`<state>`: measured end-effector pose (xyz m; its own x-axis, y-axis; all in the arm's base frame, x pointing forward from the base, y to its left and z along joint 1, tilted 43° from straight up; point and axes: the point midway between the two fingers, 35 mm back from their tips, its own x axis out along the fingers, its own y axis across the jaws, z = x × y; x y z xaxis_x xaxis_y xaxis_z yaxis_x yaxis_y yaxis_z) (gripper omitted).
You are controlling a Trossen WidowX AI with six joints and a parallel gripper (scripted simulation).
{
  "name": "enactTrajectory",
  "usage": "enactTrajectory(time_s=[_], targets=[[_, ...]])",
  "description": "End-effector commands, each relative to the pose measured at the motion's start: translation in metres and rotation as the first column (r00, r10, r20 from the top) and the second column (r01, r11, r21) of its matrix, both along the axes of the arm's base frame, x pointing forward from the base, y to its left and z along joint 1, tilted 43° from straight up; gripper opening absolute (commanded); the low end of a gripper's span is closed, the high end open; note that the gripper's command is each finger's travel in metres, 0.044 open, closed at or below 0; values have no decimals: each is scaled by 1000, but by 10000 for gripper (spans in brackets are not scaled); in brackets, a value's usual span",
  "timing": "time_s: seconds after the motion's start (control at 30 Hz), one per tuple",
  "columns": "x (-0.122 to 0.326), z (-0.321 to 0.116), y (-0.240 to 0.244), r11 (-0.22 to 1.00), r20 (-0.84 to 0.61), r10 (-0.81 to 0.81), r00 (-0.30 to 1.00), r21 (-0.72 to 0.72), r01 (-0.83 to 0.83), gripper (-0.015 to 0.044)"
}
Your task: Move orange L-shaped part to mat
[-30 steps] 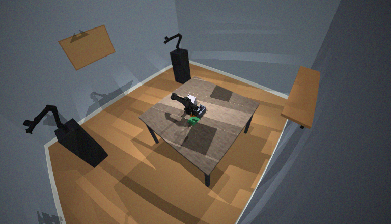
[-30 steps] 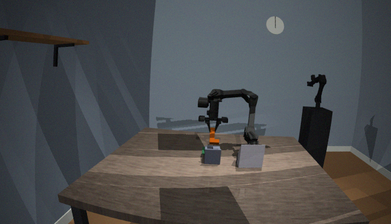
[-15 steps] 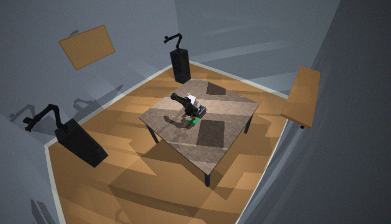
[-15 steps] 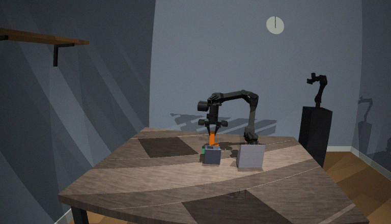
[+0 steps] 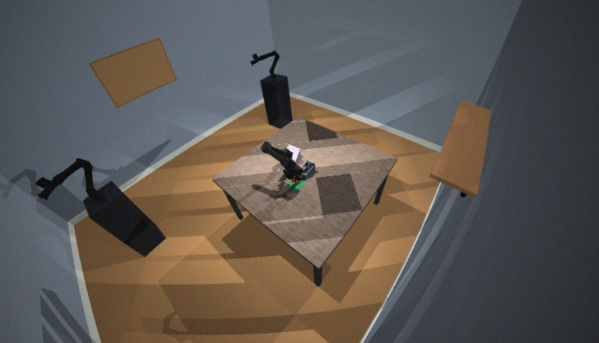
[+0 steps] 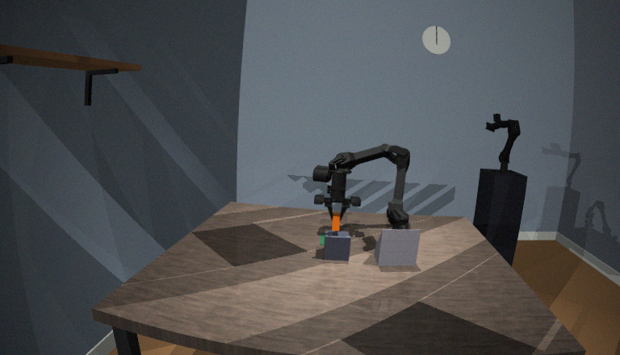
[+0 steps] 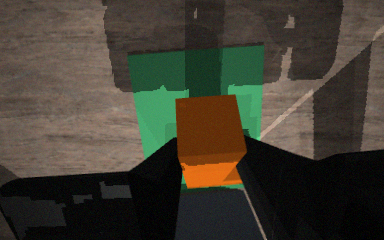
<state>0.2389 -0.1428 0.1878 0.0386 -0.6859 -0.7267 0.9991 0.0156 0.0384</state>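
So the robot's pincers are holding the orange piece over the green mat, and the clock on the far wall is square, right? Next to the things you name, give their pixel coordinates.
Not quite: the clock (image 6: 436, 39) is round, as the exterior view shows. The rest holds: the end effector (image 6: 336, 216) (image 7: 205, 142) has the orange piece (image 6: 336, 223) (image 7: 210, 127) over the green mat (image 6: 322, 240) (image 7: 155, 107) (image 5: 296, 185).

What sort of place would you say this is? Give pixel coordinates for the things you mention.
Probably a robotics lab or workshop: an arm stands on a wooden table (image 5: 282, 233) (image 6: 274, 287), and more arms perch on dark pedestals (image 5: 274, 100) (image 6: 498, 205) by plain walls.
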Motion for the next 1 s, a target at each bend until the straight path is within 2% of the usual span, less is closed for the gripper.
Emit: enactTrajectory(time_s=[0.0,0.67,0.97], targets=[[-1,-5,-1,1000,-10,4,1000,7,-4,0],[-1,-3,-2,1000,-5,0,1000,1,0,0],[-1,-3,-2,1000,-5,0,1000,1,0,236]])
